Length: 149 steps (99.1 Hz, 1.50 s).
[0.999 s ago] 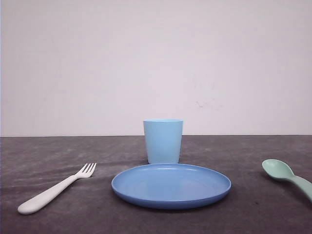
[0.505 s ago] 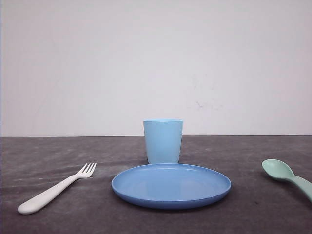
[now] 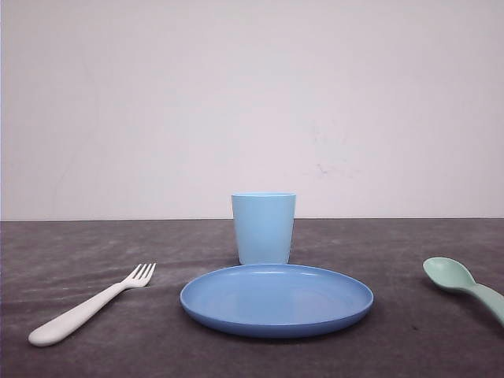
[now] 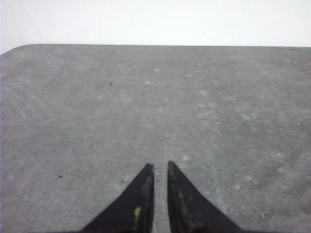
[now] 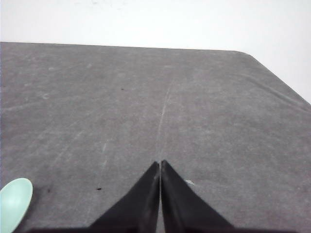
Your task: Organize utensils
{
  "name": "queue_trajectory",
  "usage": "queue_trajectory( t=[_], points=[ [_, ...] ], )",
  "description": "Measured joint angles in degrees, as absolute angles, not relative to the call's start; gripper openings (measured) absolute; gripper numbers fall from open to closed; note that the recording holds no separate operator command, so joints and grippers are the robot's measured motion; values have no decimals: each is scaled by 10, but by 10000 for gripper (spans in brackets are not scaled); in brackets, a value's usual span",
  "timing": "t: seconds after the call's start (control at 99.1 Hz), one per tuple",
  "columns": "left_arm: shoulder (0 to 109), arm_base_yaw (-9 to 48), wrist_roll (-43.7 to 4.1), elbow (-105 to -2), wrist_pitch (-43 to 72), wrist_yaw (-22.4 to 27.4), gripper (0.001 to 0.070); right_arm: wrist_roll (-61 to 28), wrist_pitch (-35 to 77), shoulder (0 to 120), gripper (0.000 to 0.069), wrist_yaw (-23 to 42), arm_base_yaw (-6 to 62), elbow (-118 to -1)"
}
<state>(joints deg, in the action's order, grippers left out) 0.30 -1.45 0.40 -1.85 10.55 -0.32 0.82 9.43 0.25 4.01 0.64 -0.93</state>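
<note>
Behind plate, cup stands upright.

Dark grey, felt-like surface below a plain white wall, faintly scuffed perhaps; soft, even light.

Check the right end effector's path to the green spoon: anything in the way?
Nothing visible. In the right wrist view, the right end effector, fingers together, has only bare grey table around it, and the spoon lies off to one side. In the front view, the plate sits left of the spoon.
</note>
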Motion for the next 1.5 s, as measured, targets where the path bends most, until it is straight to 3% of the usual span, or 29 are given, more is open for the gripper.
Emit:
queue_trajectory(
  t=[1.15,1.312,1.503],
  points=[
    [3,-15,1,-18,105,-2,24,8,94,3,2,40,6,-9],
    [3,-15,-31,-18,105,-2,24,9,82,3,2,40,6,-9],
    [3,-15,-129,-18,105,-2,24,84,66,3,2,12,6,-9]
  ],
)
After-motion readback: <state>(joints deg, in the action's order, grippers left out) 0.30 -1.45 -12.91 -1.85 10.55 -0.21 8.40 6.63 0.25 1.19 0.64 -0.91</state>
